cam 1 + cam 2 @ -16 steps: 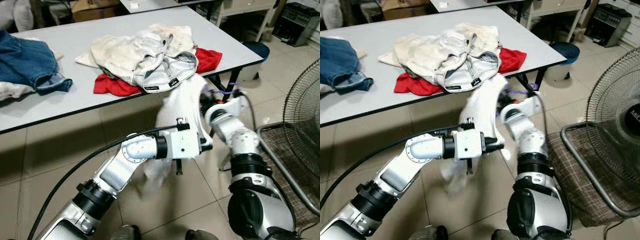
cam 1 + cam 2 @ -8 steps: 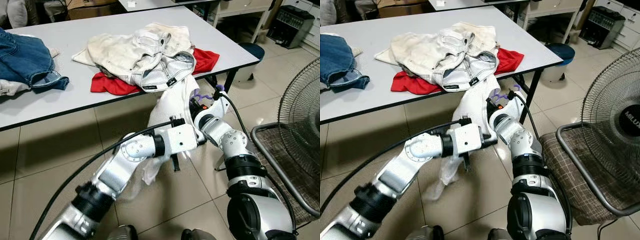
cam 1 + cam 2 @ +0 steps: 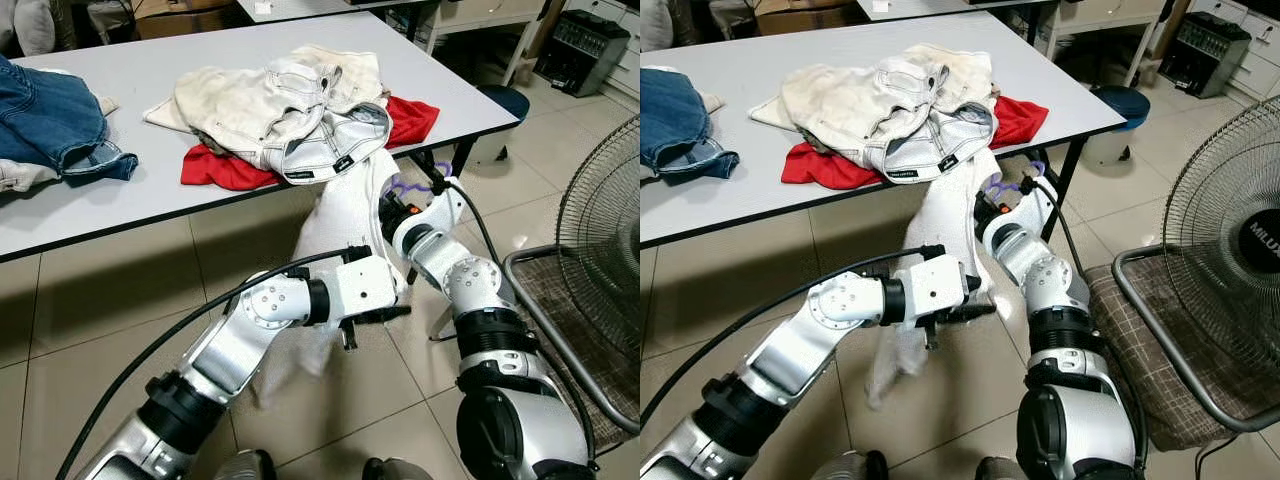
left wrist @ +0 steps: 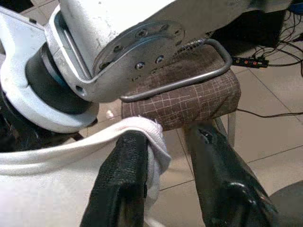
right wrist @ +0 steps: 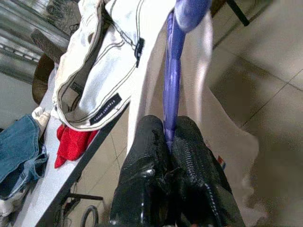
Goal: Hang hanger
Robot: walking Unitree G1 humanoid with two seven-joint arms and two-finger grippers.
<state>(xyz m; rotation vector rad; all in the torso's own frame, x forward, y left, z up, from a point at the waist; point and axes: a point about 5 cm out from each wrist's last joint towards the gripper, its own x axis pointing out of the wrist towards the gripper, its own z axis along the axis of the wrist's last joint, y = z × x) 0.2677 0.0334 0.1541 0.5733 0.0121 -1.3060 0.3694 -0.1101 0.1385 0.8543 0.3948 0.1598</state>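
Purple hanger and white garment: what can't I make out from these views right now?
- Purple hanger: right wrist view cuts off its top; white garment covers the rest.
- Garment's upper end: hidden under the clothes pile at the table edge.
- Left pincer: open around a garment fold; fingertips cut off by the frame edge.

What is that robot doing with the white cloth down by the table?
It is working a white garment onto a purple hanger. The right gripper is shut on the hanger, held just below the edge of the grey table. The left gripper is open, one finger under the garment's edge. Other clothes lie in a cream pile on the table.
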